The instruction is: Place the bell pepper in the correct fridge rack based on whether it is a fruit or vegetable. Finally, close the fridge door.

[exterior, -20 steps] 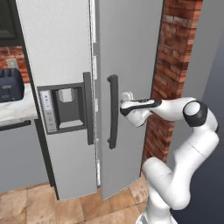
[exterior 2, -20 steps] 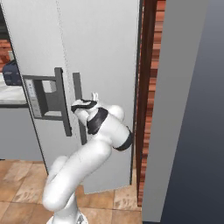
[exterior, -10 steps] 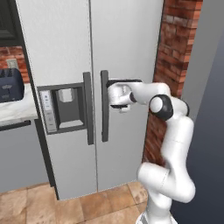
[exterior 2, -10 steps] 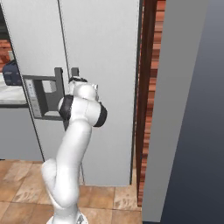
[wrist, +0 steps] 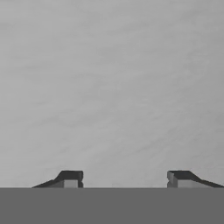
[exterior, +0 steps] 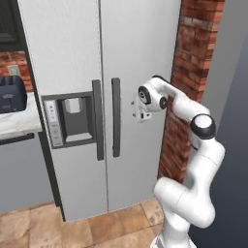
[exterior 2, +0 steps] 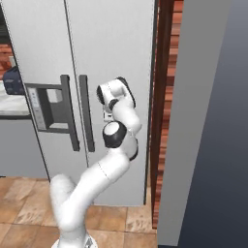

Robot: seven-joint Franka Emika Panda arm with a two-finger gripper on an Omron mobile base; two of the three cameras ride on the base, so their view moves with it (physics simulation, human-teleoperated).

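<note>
The fridge door stands flush with the left door, its dark bar handle next to the other handle. My gripper is at handle height, just right of the handle and right at the door's face; the right base view puts the gripper there as well. In the hand view the gripper faces the plain grey fridge door from very near. Its two tips are apart, with nothing between them. The bell pepper and the fridge rack are hidden behind the shut doors.
The left door carries a dispenser panel. A dark toaster sits on the pale counter to the fridge's left. A brick wall runs along the fridge's right side, and a grey wall stands close beside the arm.
The right door has swung from ajar to fully shut. The arm followed it in, the hand rising toward the door face, and the fingers are now wide apart.
</note>
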